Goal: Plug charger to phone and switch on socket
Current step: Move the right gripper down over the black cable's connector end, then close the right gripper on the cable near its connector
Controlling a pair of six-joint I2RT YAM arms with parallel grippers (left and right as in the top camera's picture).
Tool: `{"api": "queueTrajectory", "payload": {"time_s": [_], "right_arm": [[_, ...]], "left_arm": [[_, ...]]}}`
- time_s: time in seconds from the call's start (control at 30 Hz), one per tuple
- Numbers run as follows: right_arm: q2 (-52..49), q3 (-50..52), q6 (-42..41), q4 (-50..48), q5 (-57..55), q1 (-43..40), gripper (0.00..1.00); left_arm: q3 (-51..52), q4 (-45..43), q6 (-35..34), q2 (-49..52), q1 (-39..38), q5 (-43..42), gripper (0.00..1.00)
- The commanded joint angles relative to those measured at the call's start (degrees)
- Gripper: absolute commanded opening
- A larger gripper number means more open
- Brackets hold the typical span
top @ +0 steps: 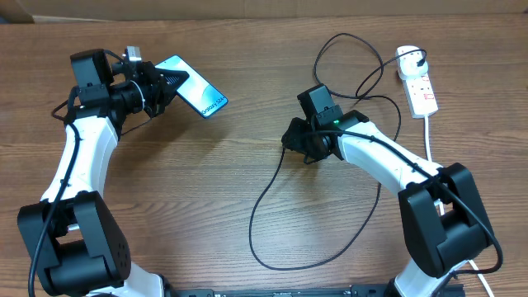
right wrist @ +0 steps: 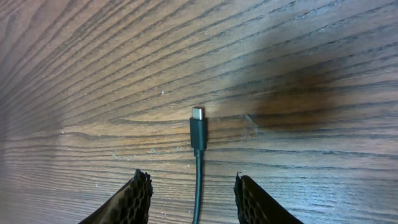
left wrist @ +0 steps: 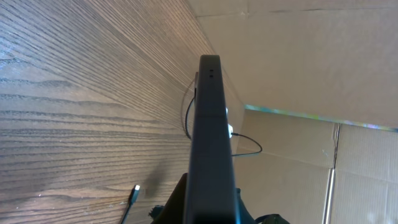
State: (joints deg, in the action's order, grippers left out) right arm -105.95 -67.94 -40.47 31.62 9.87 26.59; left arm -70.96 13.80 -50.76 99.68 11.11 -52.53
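Gripping phone (top: 198,97), left hand (top: 169,85) mostly hidden; right hand (right wrist: 194,186) half-open astride charger (right wrist: 198,130) tip

Soft, even light falls from above in the overhead view, leaving faint shadows. In the left wrist view the phone (left wrist: 211,155) looms near, dark and blurred, its far end sharper. In the right wrist view a soft shadow dims the table (right wrist: 298,87) far right; the charger (right wrist: 198,130) is sharp.

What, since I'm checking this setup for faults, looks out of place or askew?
Nothing damaged or spilled. The phone is held tilted in the left end effector, and the charger sprawls in loose loops, its tip lying unplugged.
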Motion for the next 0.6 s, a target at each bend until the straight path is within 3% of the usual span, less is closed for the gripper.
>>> {"api": "queueTrajectory", "payload": {"time_s": [0.0, 0.57], "right_arm": [[-0.96, -0.70, -0.20, -0.44, 0.02, 1.01, 0.43], [-4.83, -0.70, -4.96, -1.53, -11.34, 5.64, 0.40]], "left_arm": [[-0.42, -0.28, 1.07, -0.44, -0.26, -2.38, 0.04], [-0.42, -0.07, 1.03, -0.44, -0.26, -3.02, 0.04]]}}
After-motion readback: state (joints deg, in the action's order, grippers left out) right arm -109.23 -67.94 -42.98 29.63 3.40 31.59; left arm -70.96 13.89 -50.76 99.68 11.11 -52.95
